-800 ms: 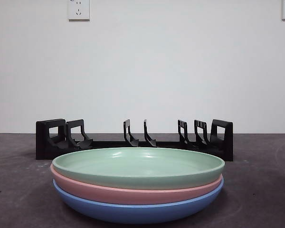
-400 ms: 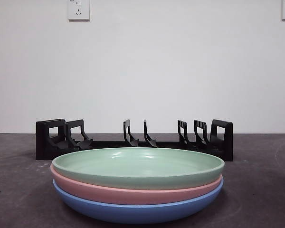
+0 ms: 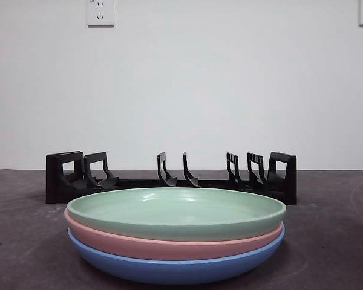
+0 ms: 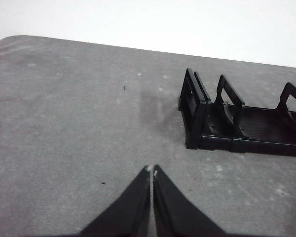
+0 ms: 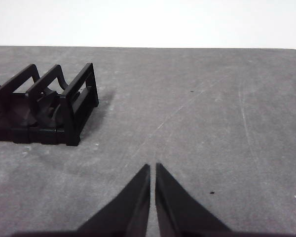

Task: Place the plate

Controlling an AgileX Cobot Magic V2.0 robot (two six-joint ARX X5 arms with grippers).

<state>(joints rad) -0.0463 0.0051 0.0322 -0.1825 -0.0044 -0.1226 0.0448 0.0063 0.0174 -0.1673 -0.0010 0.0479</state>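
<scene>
We see both arms waiting clear of the plates. The left gripper hangs over bare tabletop just off one end of the black plate rack, fingers pressed together on nothing. The right gripper hangs off the rack's opposite end, fingers nearly touching, only a thin slit between them, also holding nothing. Neither arm shows in the front view.

The tabletop is dark grey, scuffed and speckled, under a plain white wall with two outlets high up.

In front of the rack we note three stacked plates: green plate on top, pink plate beneath, blue plate touching the tabletop. The rack's slots stand unfilled. The stack hides the rack's lower front edge, and each wrist view crops the rack at one frame edge.
</scene>
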